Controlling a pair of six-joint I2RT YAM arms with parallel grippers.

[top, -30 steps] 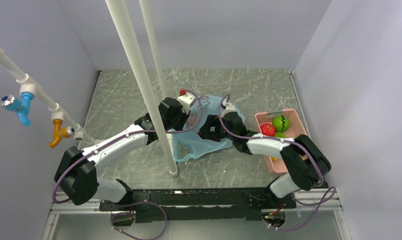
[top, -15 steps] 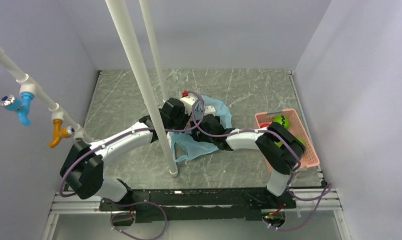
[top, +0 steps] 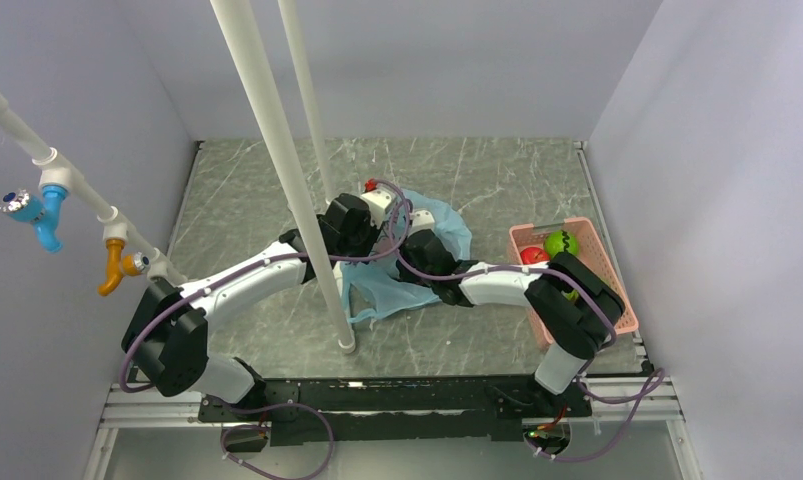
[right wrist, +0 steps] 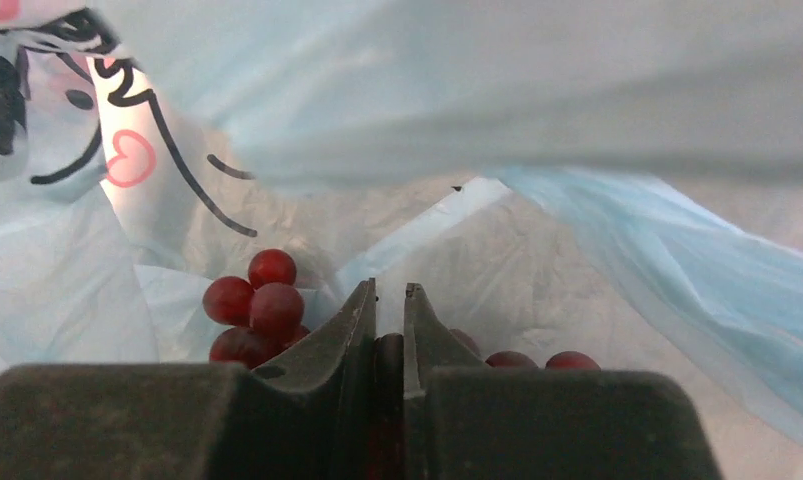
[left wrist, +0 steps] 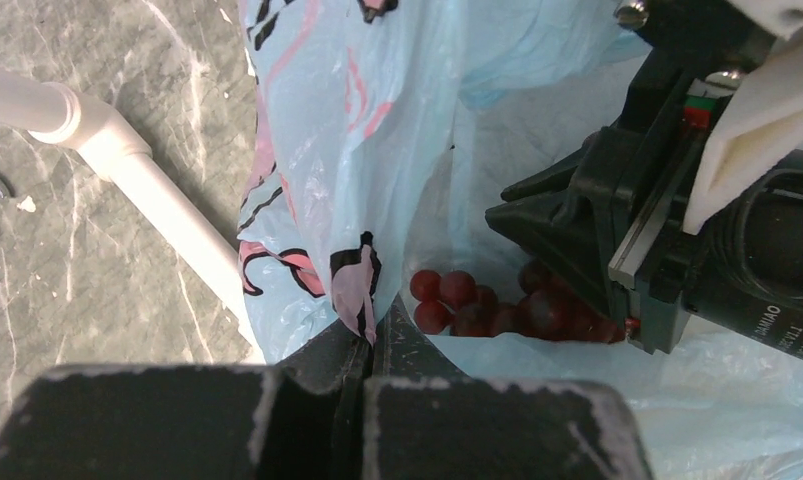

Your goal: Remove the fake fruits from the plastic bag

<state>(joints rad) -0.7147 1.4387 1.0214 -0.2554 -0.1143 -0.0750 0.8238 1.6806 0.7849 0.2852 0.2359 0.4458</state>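
Both arms stretch forward and meet: left gripper point(left wrist: 360, 345) pinches plastic bag point(left wrist: 397, 120) edge; right gripper point(right wrist: 388, 310), inside, clamps grape bunch point(right wrist: 262, 300).

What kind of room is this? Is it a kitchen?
Probably a robot practice booth, not a kitchen: a left arm and a right arm fixed at the edge of a marble-look table, plain grey walls all round, and toy fruit in a pink basket.
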